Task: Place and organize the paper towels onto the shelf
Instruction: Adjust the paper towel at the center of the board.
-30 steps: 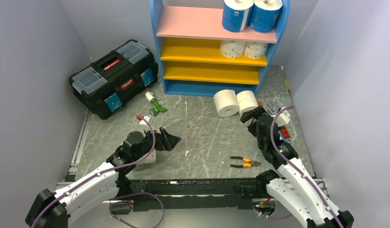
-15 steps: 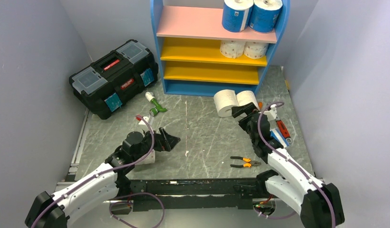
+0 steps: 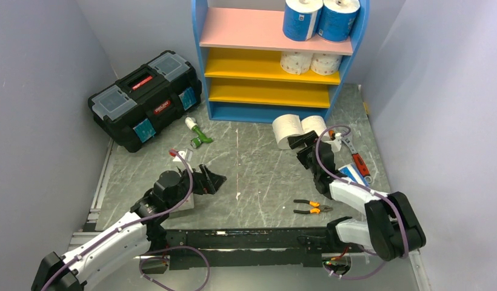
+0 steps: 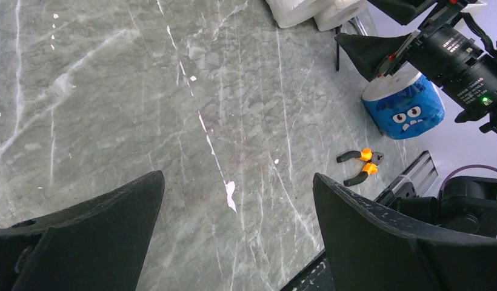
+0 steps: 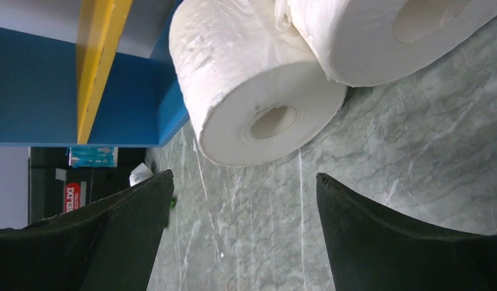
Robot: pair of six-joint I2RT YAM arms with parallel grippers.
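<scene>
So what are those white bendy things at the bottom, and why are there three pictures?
Those are two robot arms. Each ends in a gripper, a claw with two fingers. One picture looks down from above; the other two come from little cameras on the arms' wrists, so you see the dark fingers at the bottom.

The arms are tidying paper towels onto the shelf. Two blue rolls sit on the pink board and two dotted rolls on the yellow board below it. Two white rolls lie on the grey table in front of the shelf.

The right gripper is open, right next to those white rolls, holding nothing. The left gripper is open and empty too.

Also lying around: a black toolbox and orange pliers.
</scene>
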